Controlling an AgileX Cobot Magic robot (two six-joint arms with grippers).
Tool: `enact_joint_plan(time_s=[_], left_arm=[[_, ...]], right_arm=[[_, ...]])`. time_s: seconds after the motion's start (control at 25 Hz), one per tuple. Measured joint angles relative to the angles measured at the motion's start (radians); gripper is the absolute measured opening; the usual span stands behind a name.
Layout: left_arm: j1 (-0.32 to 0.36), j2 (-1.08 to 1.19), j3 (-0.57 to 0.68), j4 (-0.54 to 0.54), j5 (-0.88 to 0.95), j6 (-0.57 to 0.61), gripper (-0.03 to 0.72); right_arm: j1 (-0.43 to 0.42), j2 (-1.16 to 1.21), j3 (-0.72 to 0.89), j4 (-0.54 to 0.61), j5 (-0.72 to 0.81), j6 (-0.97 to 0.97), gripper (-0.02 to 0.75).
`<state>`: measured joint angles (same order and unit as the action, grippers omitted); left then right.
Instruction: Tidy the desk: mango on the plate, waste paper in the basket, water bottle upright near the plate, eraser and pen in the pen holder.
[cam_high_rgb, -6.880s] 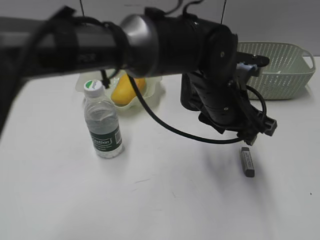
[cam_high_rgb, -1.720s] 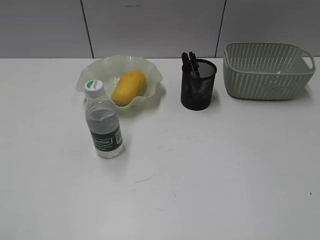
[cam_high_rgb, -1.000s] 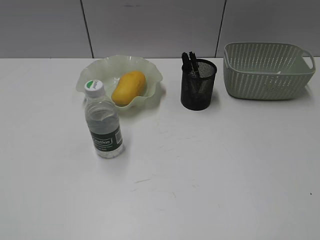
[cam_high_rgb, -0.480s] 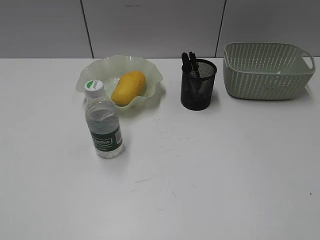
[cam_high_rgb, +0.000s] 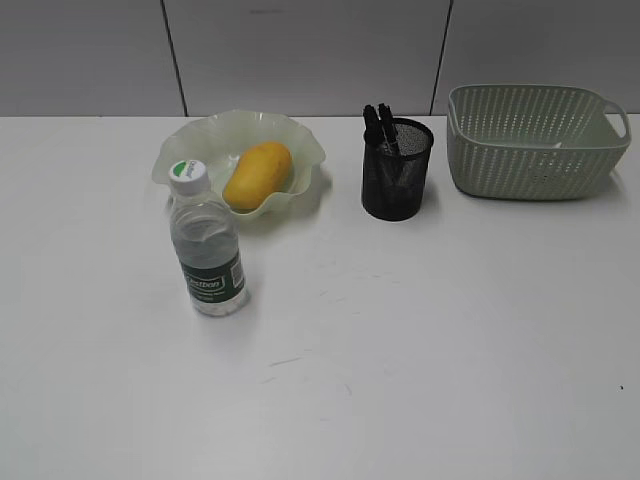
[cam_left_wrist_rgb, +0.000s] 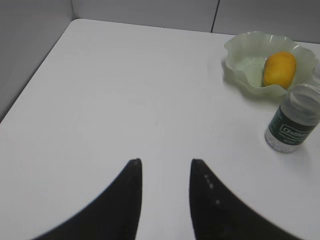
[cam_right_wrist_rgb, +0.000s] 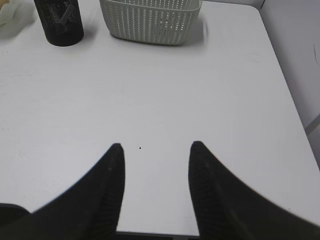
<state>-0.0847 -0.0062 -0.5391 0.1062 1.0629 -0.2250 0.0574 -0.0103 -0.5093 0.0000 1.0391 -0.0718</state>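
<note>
Yellow mango (cam_high_rgb: 257, 175) sits in the plate (cam_high_rgb: 190, 145), bottle (cam_high_rgb: 206, 244) upright beside it; both grippers (cam_left_wrist_rgb: 163, 192) (cam_right_wrist_rgb: 156, 180) hover empty, fingers apart. Seems finished—nothing left to fetch.

A matt white desk (cam_high_rgb: 450, 350), smooth apart from a few faint scuffs, carries a translucent pale green plate (cam_high_rgb: 300, 140) of glossy plastic and a smooth-skinned yellow-orange mango (cam_high_rgb: 257, 175). The water bottle (cam_high_rgb: 207, 245) is clear, shiny plastic with a dark green printed label. The pen holder (cam_high_rgb: 397, 170) is black wire mesh; the basket (cam_high_rgb: 535, 145) is matt sage-green plastic, moulded in a perforated weave.
</note>
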Motion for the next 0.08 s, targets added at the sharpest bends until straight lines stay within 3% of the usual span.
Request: enact_joint_plan(time_s=[0.08], left_arm=[[0.0, 0.0, 0.0, 0.0, 0.0, 0.0, 0.241]], right_arm=[[0.0, 0.0, 0.0, 0.0, 0.0, 0.0, 0.348]])
